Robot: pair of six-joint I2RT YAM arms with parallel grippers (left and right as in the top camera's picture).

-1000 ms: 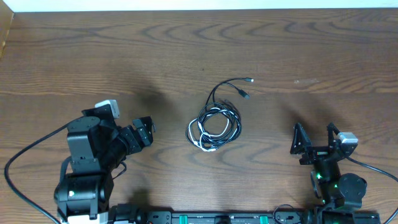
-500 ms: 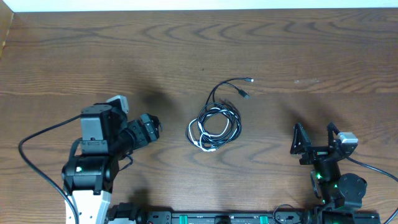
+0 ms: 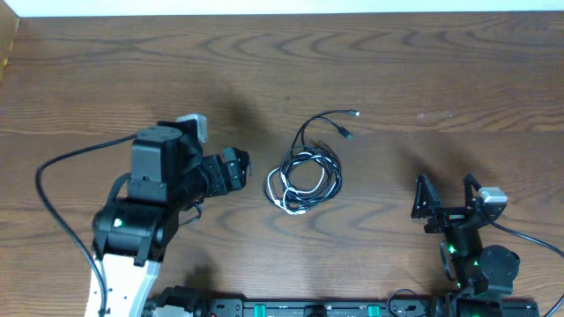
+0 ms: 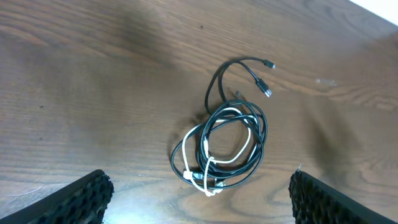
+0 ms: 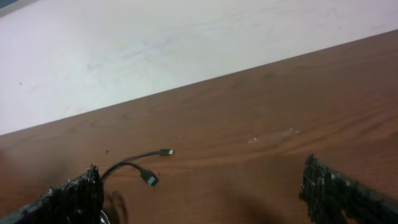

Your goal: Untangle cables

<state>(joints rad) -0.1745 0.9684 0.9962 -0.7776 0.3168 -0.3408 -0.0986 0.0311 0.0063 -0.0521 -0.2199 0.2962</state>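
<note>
**Worktop**: dark wood grain, carrying one bundle.

**Cables**: they lie near the centre of the worktop, between the two arms and nearer the left one. The bundle is a loose coil of black cords with a white cord looped through it. Strands cross one another at several places, most densely at the near-left edge of the coil. The number of black cords cannot be told. Two black tails run out of the coil toward the far side and end in small plugs. One plug lies beyond the other, both flat on the wood and apart from each other.

**Left tool**: released, jaws spread wide, nothing between them. It hovers high above the worktop, to the left of the coil, pointing toward it and not touching it. In the left wrist view its fingers fill the lower corners, with the coil centred between them and farther out.

**Right tool**: released, jaws fully apart, empty. It stands well apart from the bundle, on the right, near the front edge. In the right wrist view only the two plug tails show, at lower left. The coil itself is almost wholly out of frame.

**Wire**: a thick black one arcs from the left arm over the worktop, apart from the bundle.
</note>
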